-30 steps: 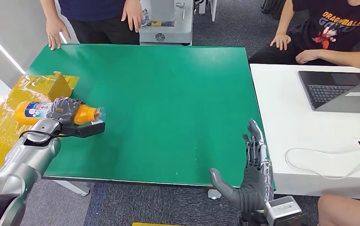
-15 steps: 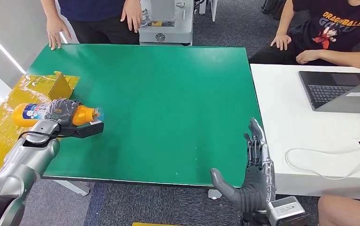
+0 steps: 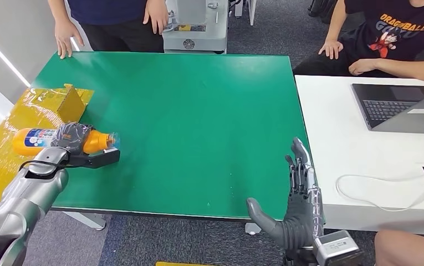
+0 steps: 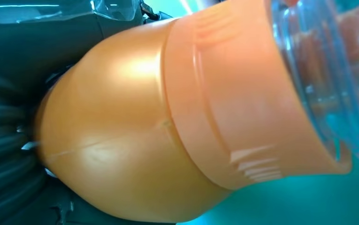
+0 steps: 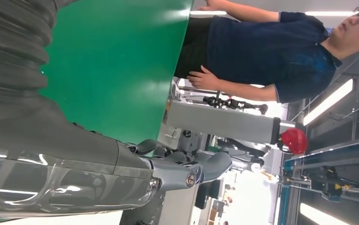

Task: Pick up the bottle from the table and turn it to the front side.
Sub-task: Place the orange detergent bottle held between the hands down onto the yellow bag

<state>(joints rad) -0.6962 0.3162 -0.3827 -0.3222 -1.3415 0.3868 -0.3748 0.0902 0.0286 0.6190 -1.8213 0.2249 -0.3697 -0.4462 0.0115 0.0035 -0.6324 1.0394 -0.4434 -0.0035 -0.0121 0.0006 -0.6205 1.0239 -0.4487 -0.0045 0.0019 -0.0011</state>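
Your left hand (image 3: 72, 138) has its fingers wrapped around the orange bottle (image 3: 37, 139), which lies on its side at the left edge of the green table (image 3: 198, 122), its base over the yellow sheet (image 3: 10, 133) and its clear cap (image 3: 113, 139) toward the table's centre. Your right hand (image 3: 301, 208) holds nothing, fingers straight and slightly apart, at the table's near right corner.

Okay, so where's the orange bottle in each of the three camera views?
Head view: the bottle lies on its side at the table's left edge, held by the left hand.
Left wrist view: its orange shoulder takes up most of the picture.
Right wrist view: not in it.
Shared landmark: the green table.
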